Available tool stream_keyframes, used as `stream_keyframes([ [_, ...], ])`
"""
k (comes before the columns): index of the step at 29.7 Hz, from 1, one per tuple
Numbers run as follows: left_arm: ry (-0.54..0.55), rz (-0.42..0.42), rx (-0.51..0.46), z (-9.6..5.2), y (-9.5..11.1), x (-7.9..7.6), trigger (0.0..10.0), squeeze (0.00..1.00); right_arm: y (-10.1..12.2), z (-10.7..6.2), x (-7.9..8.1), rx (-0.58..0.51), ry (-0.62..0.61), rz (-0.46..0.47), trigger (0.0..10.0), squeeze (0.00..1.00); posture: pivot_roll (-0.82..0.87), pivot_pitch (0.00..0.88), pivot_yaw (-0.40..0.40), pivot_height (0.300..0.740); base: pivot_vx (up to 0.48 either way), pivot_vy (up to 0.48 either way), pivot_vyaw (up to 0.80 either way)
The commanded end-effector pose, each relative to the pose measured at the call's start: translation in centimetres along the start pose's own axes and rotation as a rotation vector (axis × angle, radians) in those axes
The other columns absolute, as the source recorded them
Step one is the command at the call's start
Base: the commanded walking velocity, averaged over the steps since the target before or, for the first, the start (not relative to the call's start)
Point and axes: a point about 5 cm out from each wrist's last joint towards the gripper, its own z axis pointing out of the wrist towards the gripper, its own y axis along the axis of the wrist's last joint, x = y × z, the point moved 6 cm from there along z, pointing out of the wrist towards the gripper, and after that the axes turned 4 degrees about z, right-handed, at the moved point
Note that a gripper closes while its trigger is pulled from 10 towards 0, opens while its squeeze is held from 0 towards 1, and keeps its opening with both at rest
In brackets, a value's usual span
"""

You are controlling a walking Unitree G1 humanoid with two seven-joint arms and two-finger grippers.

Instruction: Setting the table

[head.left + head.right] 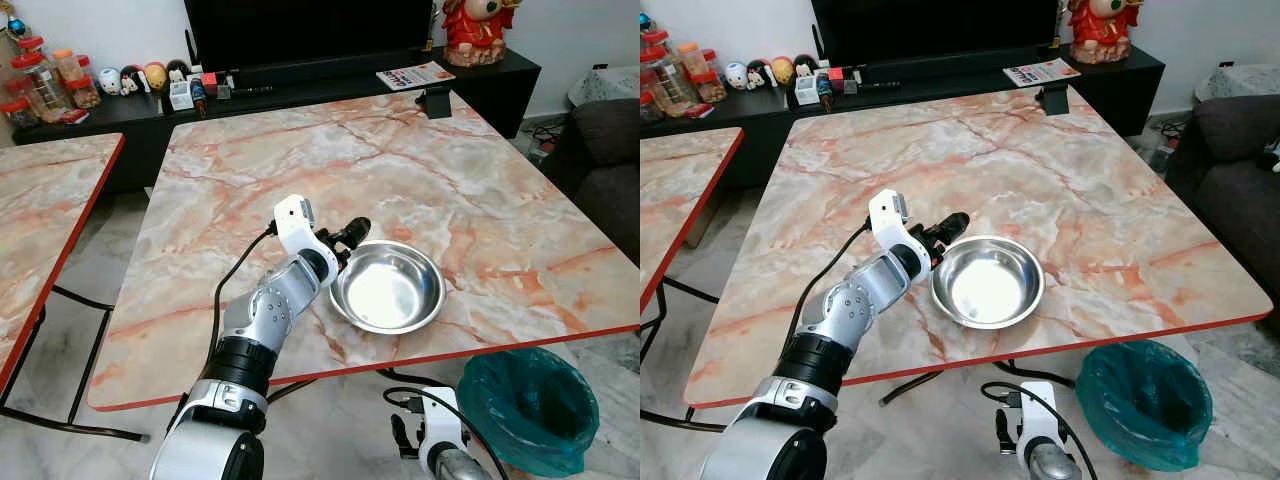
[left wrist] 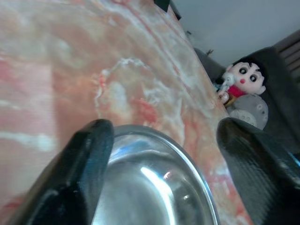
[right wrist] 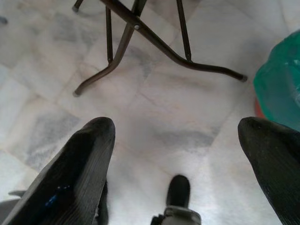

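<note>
A shiny steel bowl (image 1: 388, 290) sits empty on the pink marble table (image 1: 400, 170), near its front edge. My left gripper (image 1: 350, 236) reaches over the table and hovers at the bowl's left rim, fingers open. In the left wrist view the bowl's rim (image 2: 187, 154) lies between the two black fingers (image 2: 89, 159), which do not grip it. My right arm (image 1: 440, 445) hangs below the table's front edge. Its gripper (image 3: 176, 131) is open over the tiled floor and holds nothing.
A second marble table (image 1: 40, 200) stands to the left across a narrow gap. A green-lined bin (image 1: 530, 405) sits on the floor at front right. A dark sofa (image 1: 610, 170) is on the right, and a black TV stand (image 1: 150, 110) with jars and toys behind. Metal table legs (image 3: 140, 33) cross the floor.
</note>
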Motion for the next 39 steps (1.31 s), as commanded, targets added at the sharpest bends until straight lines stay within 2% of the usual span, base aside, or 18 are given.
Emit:
stream_keyframes([
  [1,-0.170,-0.090,0.036,1.28,-2.17,-7.90,10.0,1.00,0.22,0.06,-0.13,-0.001,-0.007,0.008,10.0,0.00,0.00,0.000,0.083,0.736,0.000,0.000,0.00],
  [39,-0.170,-0.090,0.036,1.28,-2.17,-7.90,10.0,1.00,0.22,0.06,-0.13,-0.001,-0.007,0.008,10.0,0.00,0.00,0.000,0.083,0.736,0.000,0.000,0.00],
])
